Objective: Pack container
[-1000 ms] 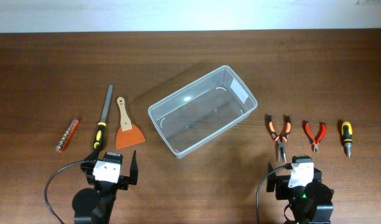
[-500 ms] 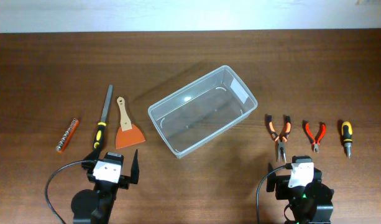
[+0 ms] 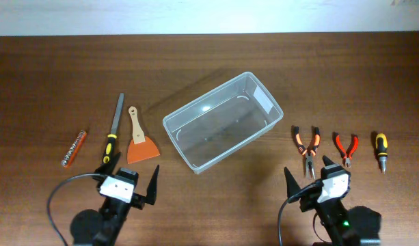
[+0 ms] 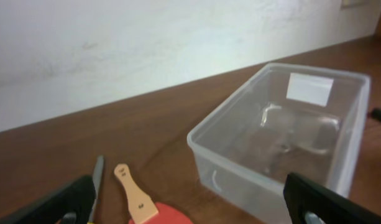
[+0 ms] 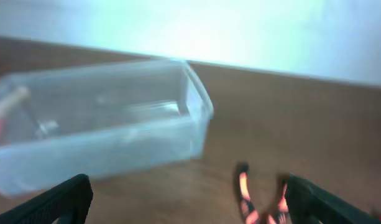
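I see the clear rectangular plastic container (image 3: 223, 121) lying diagonally mid-table, seemingly empty, with a white label (image 4: 309, 88) on one end wall, its writing unreadable. Only the overhead camera shows the yellow-and-black screwdriver (image 3: 380, 152) at far right. Left gripper (image 4: 189, 186) and right gripper (image 5: 187, 186) are both splayed, released
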### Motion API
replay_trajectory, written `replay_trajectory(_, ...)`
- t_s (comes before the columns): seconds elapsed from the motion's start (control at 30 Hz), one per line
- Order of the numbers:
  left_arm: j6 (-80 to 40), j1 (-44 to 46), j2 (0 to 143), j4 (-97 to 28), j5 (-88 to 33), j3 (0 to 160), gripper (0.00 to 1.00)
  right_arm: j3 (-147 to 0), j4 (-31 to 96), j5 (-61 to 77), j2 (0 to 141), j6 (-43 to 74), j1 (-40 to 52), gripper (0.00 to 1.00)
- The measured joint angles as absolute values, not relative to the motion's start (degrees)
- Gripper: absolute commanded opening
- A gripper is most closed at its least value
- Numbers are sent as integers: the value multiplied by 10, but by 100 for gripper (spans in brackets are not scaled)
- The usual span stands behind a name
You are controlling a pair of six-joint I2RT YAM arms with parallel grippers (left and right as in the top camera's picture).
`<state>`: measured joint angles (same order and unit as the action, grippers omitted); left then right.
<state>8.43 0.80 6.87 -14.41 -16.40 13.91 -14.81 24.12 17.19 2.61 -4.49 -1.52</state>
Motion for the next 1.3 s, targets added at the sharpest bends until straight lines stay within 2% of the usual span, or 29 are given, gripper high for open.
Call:
replay_trajectory(0.1,81,8,148,-205,-157,247,99,-241,280,177,80,-50,-15,99)
replay_trajectory(0.2,88,8,285,-274,-157,380,99,-364,348,181,175,-54,-15,99)
replay_trajectory(0.47,119,8,672,-519,-197,737,99,-745,597,182,539,-122,-15,99)
replay_trajectory(0.67,98,8,809,-602,-233,877,99,-937,725,212,733,-108,-16,99)
replay_trajectory(0.7,88,8,822,-604,-252,884,90,-952,729,222,757,-102,-16,99)
replay_trajectory(0.73,77,8,832,-606,-274,888,64,-960,728,231,776,-93,-16,99)
replay_trajectory(0.8,67,10,846,-611,-309,888,34,-966,724,252,814,-74,-16,99)
replay_trajectory(0.87,61,19,859,-623,-329,888,12,-967,723,263,847,-57,-16,99)
replay_trajectory(0.9,59,27,865,-631,-330,888,4,-967,723,269,865,-47,-16,99)
replay_trajectory(0.93,59,38,870,-639,-327,888,2,-967,722,273,885,-41,-16,92)
replay_trajectory(1.0,55,71,877,-657,-305,888,2,-967,722,281,922,-31,-16,69)
replay_trajectory(1.07,55,111,880,-673,-275,888,2,-967,722,287,952,-25,-16,52)
replay_trajectory(1.17,58,191,880,-690,-218,888,2,-967,721,295,990,-15,-12,39)
replay_trajectory(1.3,64,301,880,-698,-130,888,2,-967,714,298,1034,2,4,15)
